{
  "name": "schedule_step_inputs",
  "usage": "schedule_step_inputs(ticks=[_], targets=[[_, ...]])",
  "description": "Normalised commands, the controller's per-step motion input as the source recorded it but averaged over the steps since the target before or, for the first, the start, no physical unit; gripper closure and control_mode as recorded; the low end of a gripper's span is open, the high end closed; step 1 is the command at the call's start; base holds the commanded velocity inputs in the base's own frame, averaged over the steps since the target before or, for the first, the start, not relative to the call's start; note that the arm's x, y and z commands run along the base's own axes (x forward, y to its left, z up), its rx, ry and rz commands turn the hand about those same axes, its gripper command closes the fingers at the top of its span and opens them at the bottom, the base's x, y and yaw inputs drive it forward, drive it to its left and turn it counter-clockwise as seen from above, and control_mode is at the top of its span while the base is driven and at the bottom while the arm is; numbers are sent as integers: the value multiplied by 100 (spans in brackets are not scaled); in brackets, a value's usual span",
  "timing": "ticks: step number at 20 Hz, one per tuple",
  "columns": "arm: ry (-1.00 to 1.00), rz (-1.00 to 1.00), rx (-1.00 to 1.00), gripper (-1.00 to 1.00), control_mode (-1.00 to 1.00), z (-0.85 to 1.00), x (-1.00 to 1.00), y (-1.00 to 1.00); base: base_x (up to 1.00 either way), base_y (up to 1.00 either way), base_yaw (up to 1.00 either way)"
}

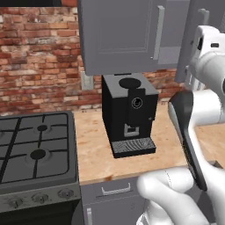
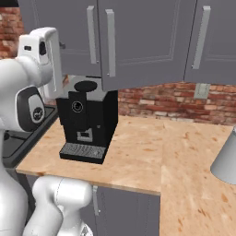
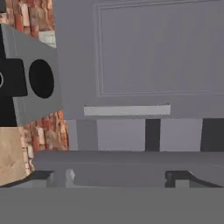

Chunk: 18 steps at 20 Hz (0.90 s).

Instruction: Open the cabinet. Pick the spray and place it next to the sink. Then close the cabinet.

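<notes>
Opening cabinet (image 1: pixel 127 35): first step. Pincer (image 3: pixel 118 177) spread wide, empty, facing door and handle (image 3: pixel 127 110). Next: close in, straddle handle, clamp, pull outward.

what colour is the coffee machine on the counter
Black, with a grey top; the coffee machine shows best in the left base view.

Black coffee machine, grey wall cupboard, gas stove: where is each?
Black coffee machine (image 1: pixel 129 115), left base view, front face.
Grey wall cupboard (image 2: pixel 147 37), right base view, door panel.
Gas stove (image 1: pixel 37 154), left base view, front burner.
</notes>
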Motion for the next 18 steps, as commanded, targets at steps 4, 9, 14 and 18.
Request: schedule_step_inputs(ticks=[4,9,14,18], targets=[[14,-21,-10,-100,-100,0,26,15,0,0,0],[-2,-13,0,-100,-100,0,11,24,0,0,0],[-16,-17,-2,-100,-100,-11,12,12,0,0,0],[-22,-19,-9,-100,-100,-45,18,0,0,0,0]])
